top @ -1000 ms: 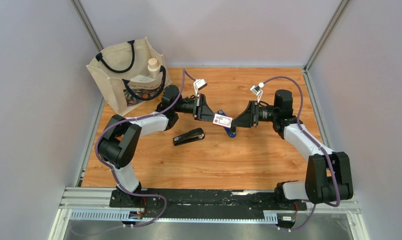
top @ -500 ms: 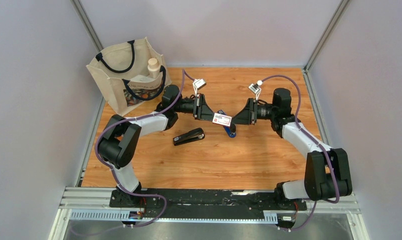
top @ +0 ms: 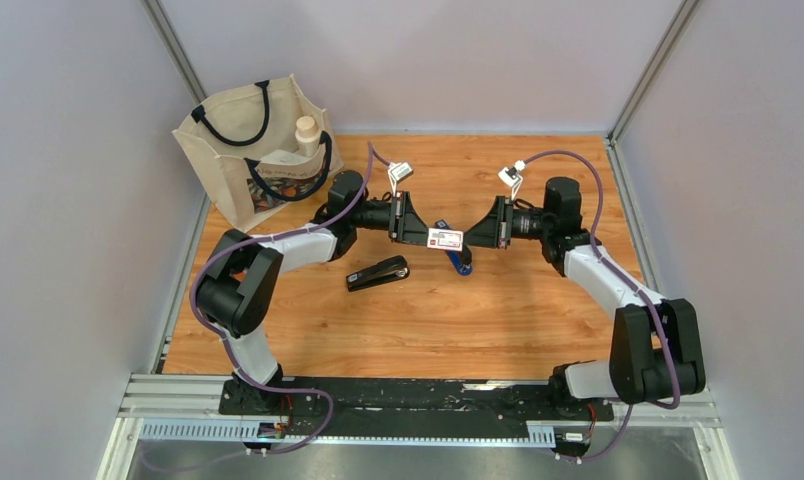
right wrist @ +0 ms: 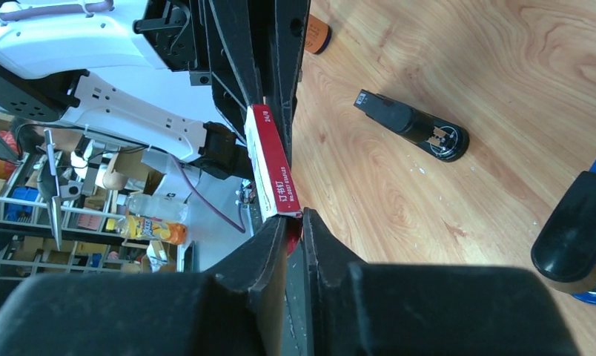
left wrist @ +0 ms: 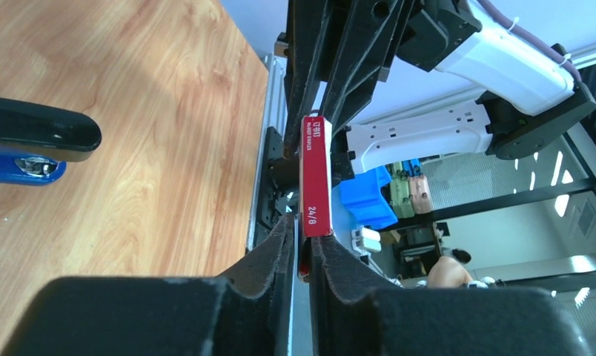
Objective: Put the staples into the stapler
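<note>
Bottle [top: 306, 131] in tote bag [top: 223, 170]

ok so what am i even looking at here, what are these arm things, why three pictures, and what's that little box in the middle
These are two white and black robot arms bolted to the near edge of a wooden table. One picture looks down from above; the other two come from a camera on each wrist, so each shows its own black fingers up close.

The left gripper and the right gripper meet in the middle, each pinching one end of the small flat white and red staple box, which is held above the table.

Lying on the table are a blue desk stapler with a black top, partly hidden under the box, and an all-black stapler. A cream cloth tote bag stands at the far left corner.
</note>
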`<state>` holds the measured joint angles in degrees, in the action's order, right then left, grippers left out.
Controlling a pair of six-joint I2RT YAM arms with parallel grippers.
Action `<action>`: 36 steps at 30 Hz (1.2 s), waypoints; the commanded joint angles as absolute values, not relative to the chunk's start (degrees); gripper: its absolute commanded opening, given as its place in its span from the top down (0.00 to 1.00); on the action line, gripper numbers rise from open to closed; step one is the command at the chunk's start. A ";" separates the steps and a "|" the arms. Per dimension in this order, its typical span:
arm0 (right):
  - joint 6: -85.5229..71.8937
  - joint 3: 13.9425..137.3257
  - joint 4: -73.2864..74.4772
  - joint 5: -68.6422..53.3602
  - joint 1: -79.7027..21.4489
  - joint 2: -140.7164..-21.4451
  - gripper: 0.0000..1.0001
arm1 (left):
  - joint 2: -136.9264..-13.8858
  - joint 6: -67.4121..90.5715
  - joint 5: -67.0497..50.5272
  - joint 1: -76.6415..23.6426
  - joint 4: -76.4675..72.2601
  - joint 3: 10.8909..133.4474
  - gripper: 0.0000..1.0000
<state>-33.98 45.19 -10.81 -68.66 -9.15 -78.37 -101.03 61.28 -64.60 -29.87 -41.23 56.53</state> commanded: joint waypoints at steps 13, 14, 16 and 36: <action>-31.47 46.06 -10.55 -66.80 -7.12 -72.60 1.00 | -95.54 48.52 -64.42 -27.07 -24.70 59.94 0.52; -31.03 45.97 -10.20 -66.54 -6.95 -72.25 1.00 | -95.28 47.82 -64.16 -26.55 -23.48 60.12 0.51; -30.06 46.05 -8.88 -66.01 -6.59 -71.90 1.00 | -94.40 45.28 -63.64 -25.67 -19.53 60.82 0.41; -23.55 48.87 1.58 -61.61 -4.83 -75.06 1.00 | -77.88 -32.92 -25.69 -36.80 26.56 70.51 0.18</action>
